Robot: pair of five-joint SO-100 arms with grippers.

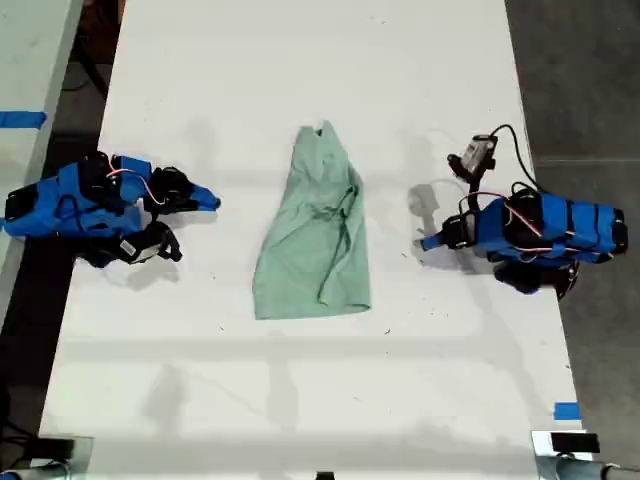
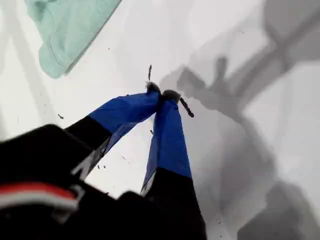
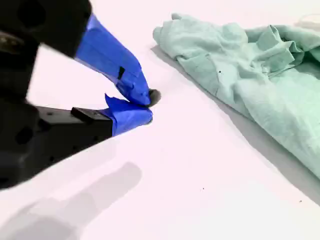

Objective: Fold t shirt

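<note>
The pale mint-green t shirt (image 1: 315,235) lies wrinkled and bunched lengthwise in the middle of the white table, narrow end at the far side. My first gripper (image 1: 428,242) rests on the table at the exterior view's right, shut and holding nothing, a short way from the shirt's hem corner (image 2: 70,30). Its blue fingertips meet in the first wrist view (image 2: 162,94). My second gripper (image 1: 212,201) sits at the exterior view's left, also shut and holding nothing (image 3: 148,106), with the shirt (image 3: 250,75) a little beyond its tips.
The white table (image 1: 300,400) stretches well beyond the shirt on all sides. A black cable and small connector (image 1: 480,152) stick up behind the first arm. Blue tape marks (image 1: 566,410) (image 1: 22,120) lie near the table's edges. Dark floor borders the exterior view's right.
</note>
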